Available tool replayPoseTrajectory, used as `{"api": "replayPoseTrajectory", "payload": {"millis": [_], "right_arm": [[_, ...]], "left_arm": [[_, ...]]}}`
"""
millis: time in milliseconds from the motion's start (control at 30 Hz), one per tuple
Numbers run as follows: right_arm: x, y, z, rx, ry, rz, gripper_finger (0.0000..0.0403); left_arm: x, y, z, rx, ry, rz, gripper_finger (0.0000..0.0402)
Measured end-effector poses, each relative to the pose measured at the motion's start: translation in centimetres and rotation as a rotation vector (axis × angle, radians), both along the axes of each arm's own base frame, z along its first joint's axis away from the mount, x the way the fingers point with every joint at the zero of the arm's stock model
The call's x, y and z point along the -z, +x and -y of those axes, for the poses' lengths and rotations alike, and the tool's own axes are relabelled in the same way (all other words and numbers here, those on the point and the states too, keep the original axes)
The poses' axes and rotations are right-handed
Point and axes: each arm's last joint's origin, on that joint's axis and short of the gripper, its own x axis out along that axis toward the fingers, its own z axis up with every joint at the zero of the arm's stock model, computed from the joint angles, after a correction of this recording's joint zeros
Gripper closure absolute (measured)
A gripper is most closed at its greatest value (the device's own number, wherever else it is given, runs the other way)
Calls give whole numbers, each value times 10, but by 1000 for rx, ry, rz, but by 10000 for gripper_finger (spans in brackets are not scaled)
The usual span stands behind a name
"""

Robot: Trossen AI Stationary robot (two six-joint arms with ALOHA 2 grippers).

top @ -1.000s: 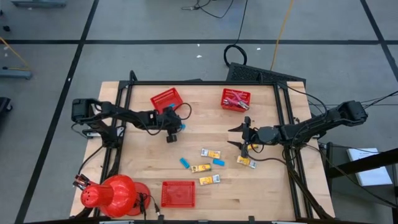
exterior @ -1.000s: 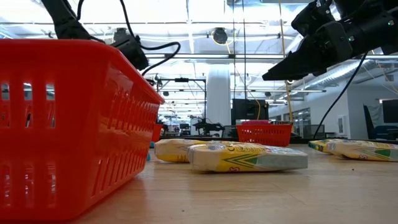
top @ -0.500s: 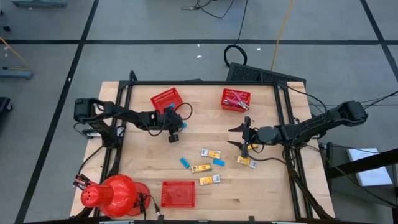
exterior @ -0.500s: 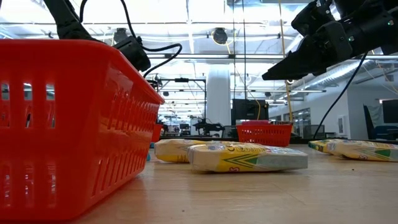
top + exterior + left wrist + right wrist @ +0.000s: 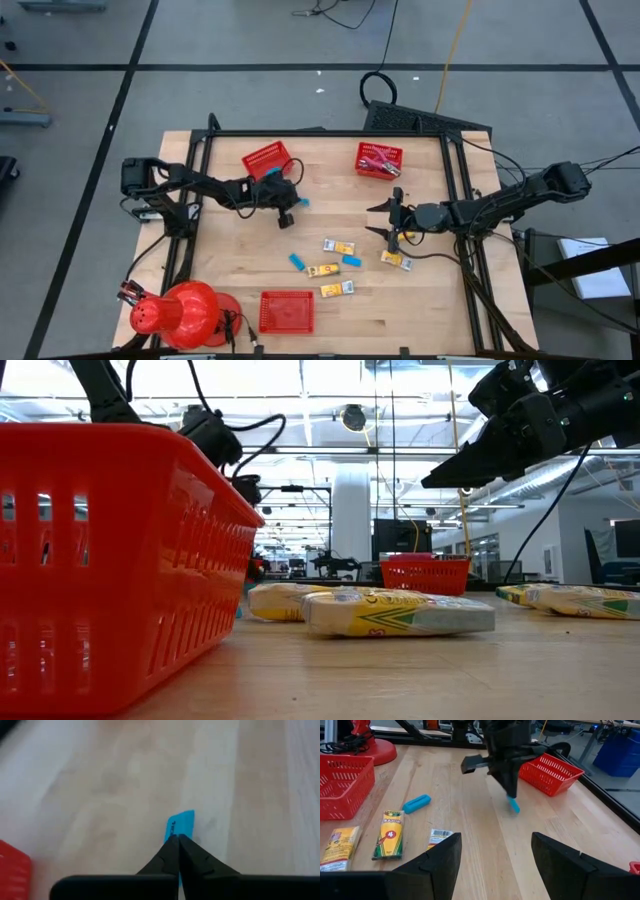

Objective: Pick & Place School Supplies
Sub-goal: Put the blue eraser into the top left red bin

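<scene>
My left gripper (image 5: pixel 288 207) is over the table's middle left, just near of a red mesh basket (image 5: pixel 268 160), and is shut just over a light-blue block (image 5: pixel 300 202). The right wrist view shows this gripper (image 5: pixel 509 787) with the block (image 5: pixel 513 805) below it. My right gripper (image 5: pixel 392 222) hovers open on the right, above a yellow packet (image 5: pixel 396 260). Lying flat on the wood are four more yellow packets (image 5: pixel 339 246) (image 5: pixel 322 270) (image 5: pixel 337 289) and two blue blocks (image 5: pixel 297 262) (image 5: pixel 351 261). Red-handled tools lie in the far right basket (image 5: pixel 379 160). My left gripper has nothing between the two fingers. The fingers (image 5: pixel 510 784) come from above, pointing down. The block lies below them, on the wood.
A third red basket (image 5: pixel 286 311) stands at the near edge, filling the low view's left as a basket wall (image 5: pixel 100 560). A big red dome (image 5: pixel 180 313) sits at the near left corner. Bare wood lies between the two far baskets and between the grippers.
My left gripper has shifted a little toward the table's right, moving the light-blue block with it. The right arm has kept still.
</scene>
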Motion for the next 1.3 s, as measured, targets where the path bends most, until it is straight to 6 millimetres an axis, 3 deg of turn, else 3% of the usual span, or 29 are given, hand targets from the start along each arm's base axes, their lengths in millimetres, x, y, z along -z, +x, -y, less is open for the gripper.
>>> {"api": "replayPoseTrajectory", "payload": {"millis": [333, 600, 800, 1067, 1300], "right_arm": [[1, 0, 0, 1, 1, -6, 172], [1, 0, 0, -3, -2, -8, 172], [2, -1, 0, -3, -7, -25, 172], [3, -1, 0, -6, -15, -32, 172], [3, -1, 0, -9, -23, -36, 172]], "left_arm": [[2, -11, -17, -76, 18, 97, 400], [9, -17, -13, 113, -120, 82, 395], [2, -6, -4, 159, -34, 59, 334], [-14, 14, 0, 108, 45, -150, 233], [-22, 19, 0, 122, 59, -218, 215]]}}
